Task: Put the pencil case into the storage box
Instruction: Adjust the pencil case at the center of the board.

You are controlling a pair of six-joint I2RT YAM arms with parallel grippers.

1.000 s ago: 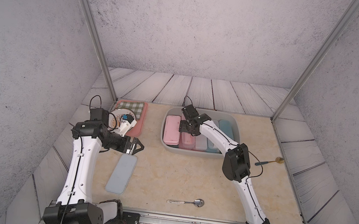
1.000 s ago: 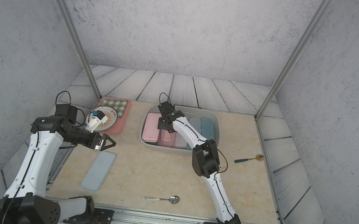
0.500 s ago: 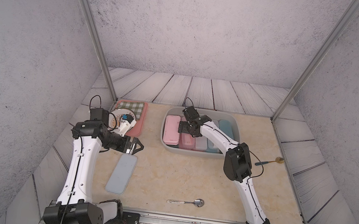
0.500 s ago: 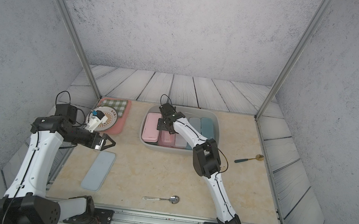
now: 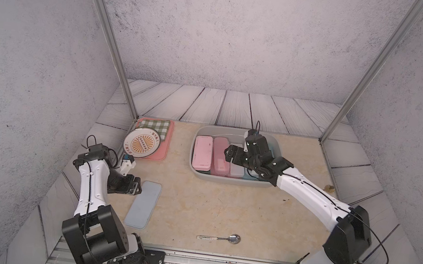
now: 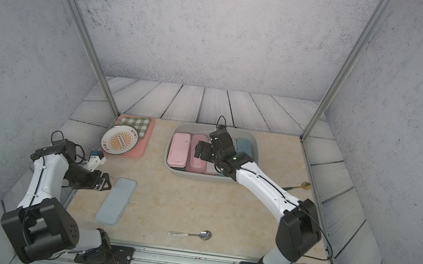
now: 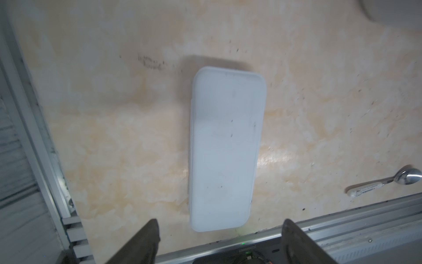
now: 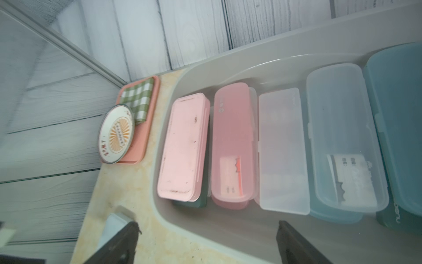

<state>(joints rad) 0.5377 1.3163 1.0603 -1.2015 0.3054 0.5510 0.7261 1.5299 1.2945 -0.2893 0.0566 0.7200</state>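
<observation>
A pale blue-grey pencil case (image 5: 143,204) (image 6: 116,201) lies flat on the beige tabletop at the front left. My left gripper (image 5: 138,186) (image 6: 105,184) hangs low beside its far end, open and empty. In the left wrist view the pencil case (image 7: 226,148) stretches away from the open left gripper (image 7: 220,222). The grey storage box (image 5: 229,180) (image 6: 199,176) holds several pencil cases side by side, among them a pink one (image 5: 202,155). My right gripper (image 5: 229,154) (image 6: 198,150) hovers open over them. The right wrist view shows that gripper (image 8: 208,225) empty above the box wall (image 8: 228,233).
A pink tray (image 5: 158,156) with a green checked cloth and a round patterned plate (image 5: 142,144) sits at the back left. A silver spoon (image 5: 221,238) lies near the front rail. A gold spoon (image 5: 330,187) lies by the right edge.
My left gripper has dropped and come nearer, down beside the pencil case's far end. My right arm has drawn back towards the right, its gripper still open over the box.
</observation>
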